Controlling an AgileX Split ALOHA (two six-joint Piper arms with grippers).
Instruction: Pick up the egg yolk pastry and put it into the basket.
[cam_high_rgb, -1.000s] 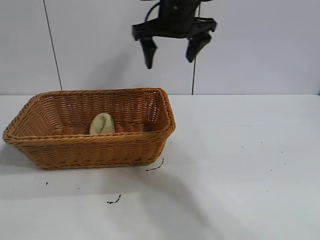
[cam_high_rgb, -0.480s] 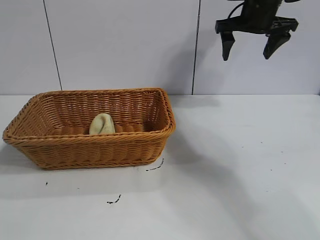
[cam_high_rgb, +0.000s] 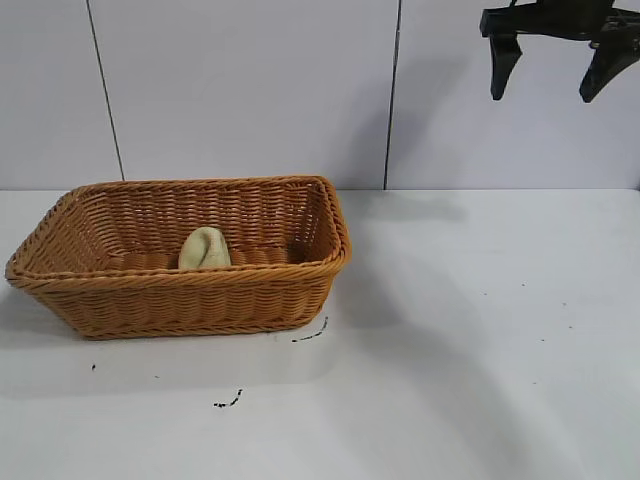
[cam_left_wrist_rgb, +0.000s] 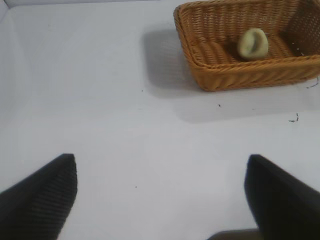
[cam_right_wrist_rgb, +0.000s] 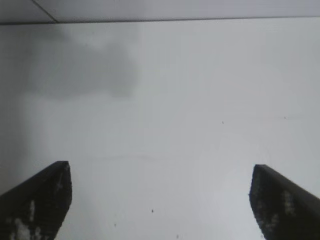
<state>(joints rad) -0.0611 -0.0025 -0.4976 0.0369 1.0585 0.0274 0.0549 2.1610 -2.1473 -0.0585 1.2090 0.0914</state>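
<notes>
The egg yolk pastry (cam_high_rgb: 204, 248), a small pale beige lump, lies inside the orange-brown wicker basket (cam_high_rgb: 180, 300) on the left of the white table. The left wrist view shows the same pastry (cam_left_wrist_rgb: 252, 44) in the basket (cam_left_wrist_rgb: 235, 80). My right gripper (cam_high_rgb: 552, 85) hangs open and empty high at the upper right, well away from the basket. In its own view the right gripper (cam_right_wrist_rgb: 161, 172) has only bare table between its fingers. My left gripper (cam_left_wrist_rgb: 161, 172) is open and empty above bare table, far from the basket, and is out of the exterior view.
Small dark specks and scuffs (cam_high_rgb: 228, 402) mark the white table (cam_high_rgb: 480, 350) in front of the basket. A grey panelled wall (cam_high_rgb: 250, 90) stands behind the table.
My right gripper has swung from above the basket's right end rightward and slightly up to the upper right corner, staying open. The pastry and basket have not moved.
</notes>
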